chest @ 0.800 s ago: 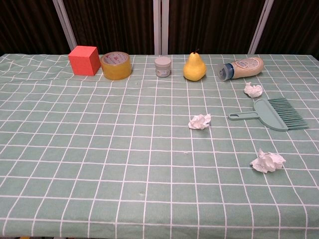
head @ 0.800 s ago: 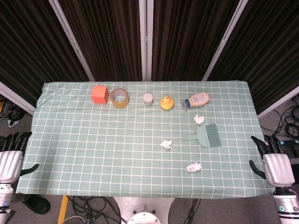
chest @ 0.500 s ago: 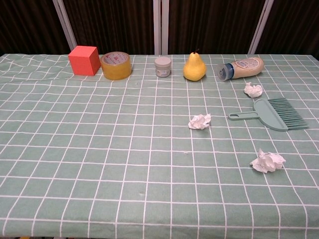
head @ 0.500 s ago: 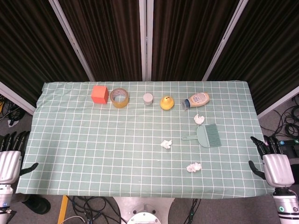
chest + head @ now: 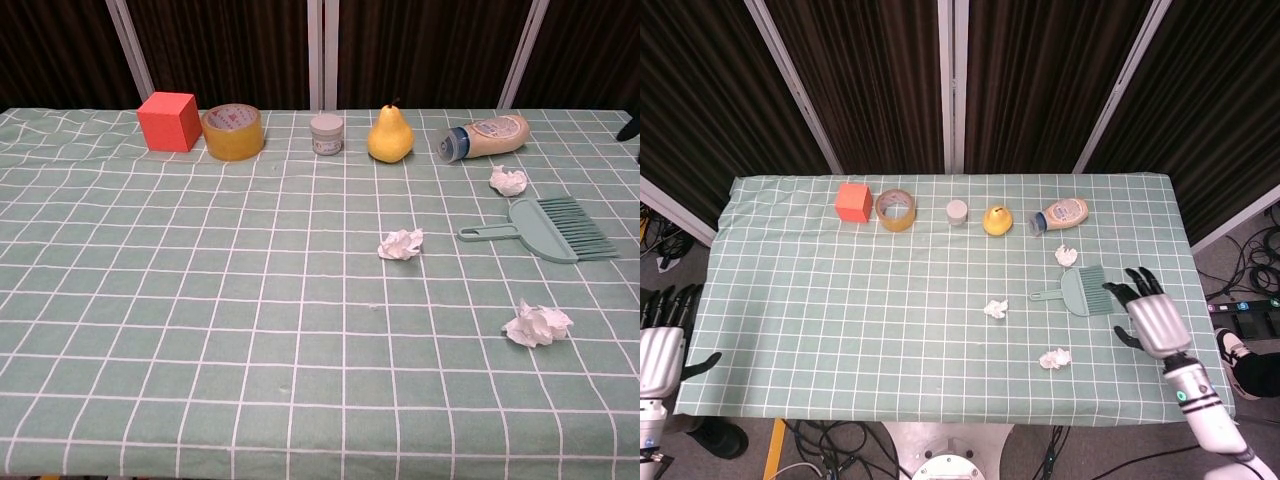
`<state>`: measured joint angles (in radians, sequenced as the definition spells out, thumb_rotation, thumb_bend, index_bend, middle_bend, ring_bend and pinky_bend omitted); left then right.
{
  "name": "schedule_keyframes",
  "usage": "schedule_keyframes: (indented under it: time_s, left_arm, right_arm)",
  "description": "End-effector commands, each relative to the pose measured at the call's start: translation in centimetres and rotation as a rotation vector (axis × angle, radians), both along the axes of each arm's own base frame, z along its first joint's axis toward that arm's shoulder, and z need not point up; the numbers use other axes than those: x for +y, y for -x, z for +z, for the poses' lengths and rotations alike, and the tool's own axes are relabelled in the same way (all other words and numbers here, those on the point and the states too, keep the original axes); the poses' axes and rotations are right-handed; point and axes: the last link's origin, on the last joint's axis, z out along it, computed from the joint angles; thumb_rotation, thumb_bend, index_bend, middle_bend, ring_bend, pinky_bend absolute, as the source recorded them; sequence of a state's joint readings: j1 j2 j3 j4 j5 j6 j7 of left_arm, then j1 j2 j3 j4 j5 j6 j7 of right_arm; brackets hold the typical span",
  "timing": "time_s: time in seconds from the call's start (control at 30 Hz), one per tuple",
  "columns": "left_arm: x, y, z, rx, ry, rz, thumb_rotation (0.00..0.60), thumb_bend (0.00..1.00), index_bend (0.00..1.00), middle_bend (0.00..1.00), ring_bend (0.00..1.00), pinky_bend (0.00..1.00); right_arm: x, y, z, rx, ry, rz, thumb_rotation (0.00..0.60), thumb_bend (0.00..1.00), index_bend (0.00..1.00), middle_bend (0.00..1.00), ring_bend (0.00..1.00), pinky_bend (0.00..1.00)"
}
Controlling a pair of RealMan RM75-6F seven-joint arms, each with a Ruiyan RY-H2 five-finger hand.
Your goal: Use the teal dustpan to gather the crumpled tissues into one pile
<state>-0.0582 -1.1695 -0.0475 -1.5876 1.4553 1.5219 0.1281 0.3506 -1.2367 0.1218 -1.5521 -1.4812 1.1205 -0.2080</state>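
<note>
— Since the earlier frames the right hand [image 5: 1153, 320] has been brought in from the table's right edge over the cloth, and it is now seen just beside the comb-like end of the teal dustpan [image 5: 1086, 291]. Nothing else has been moved.

— Is the dustpan already grasped?

— No. It lies flat on the checked tablecloth [image 5: 840, 320], at the right side, its handle pointing toward the middle. The right hand is released, with the fingers spread and nothing in them. Contact with the dustpan cannot be confirmed from the head view; in the chest view only a dark tip is seen at the right border.

— And the left hand [image 5: 660, 350]?

— It is kept off the table's left edge, empty, fingers apart.

— What is meant by this for the task?

— It is judged that the reach for the tool has been started, while no gathering is done yet. Three crumpled tissues are counted, all apart: one [image 5: 1067, 255] just behind the dustpan, one [image 5: 995, 308] toward the centre, one [image 5: 1055, 358] nearer the front edge.

— What else is counted?

— One of each along the far side: an orange cube [image 5: 853, 201], a roll of tape [image 5: 896, 210], a small jar [image 5: 957, 211], a yellow pear [image 5: 997, 220], and a sauce bottle [image 5: 1063, 213] lying on its side.
</note>
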Motion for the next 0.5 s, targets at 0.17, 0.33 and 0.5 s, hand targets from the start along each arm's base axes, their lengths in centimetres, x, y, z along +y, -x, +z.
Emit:
schedule_keyframes:
  time_s: [0.17, 0.33, 0.5]
  left_arm:
    - [-0.1, 0.3, -0.1, -0.006, 0.006, 0.016, 0.600, 0.00, 0.05, 0.09, 0.03, 0.04]
    - [0.0, 0.5, -0.2, 0.006, 0.006, 0.022, 0.600, 0.00, 0.05, 0.09, 0.03, 0.04]
    - [0.0, 0.7, -0.3, -0.001, 0.009, 0.028, 0.600, 0.00, 0.05, 0.09, 0.03, 0.04]
  right_arm:
    - [-6.5, -2.3, -6.9, 0.109, -0.083, 0.030, 0.600, 0.11, 0.32, 0.36, 0.08, 0.10]
    - [-7.3, -2.9, -10.0, 0.160, -0.098, 0.057, 0.600, 0.12, 0.34, 0.38, 0.08, 0.10]
    - [-7.7, -3.0, -11.5, 0.185, -0.088, 0.070, 0.600, 0.14, 0.37, 0.40, 0.09, 0.11]
